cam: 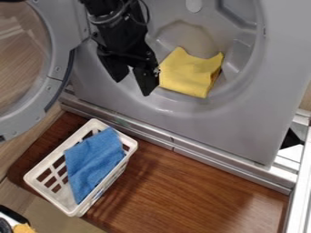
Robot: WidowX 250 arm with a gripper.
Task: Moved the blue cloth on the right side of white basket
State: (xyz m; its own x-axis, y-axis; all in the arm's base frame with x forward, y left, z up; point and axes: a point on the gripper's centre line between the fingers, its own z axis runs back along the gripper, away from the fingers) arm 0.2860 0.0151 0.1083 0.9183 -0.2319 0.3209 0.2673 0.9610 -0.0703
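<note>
Plain blue on one cloth (94, 159), plain yellow on the other cloth (188, 73); white on basket (61, 199), black on gripper (132, 87), grey on machine (243, 129), reddish-brown woodgrain on board (200, 191).

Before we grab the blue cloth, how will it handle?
Blue cloth likely goes floppy: soft-looking, loosely laid in the basket. Probably light, being seemingly thin fabric. A corner could catch, since the basket has slots.
</note>
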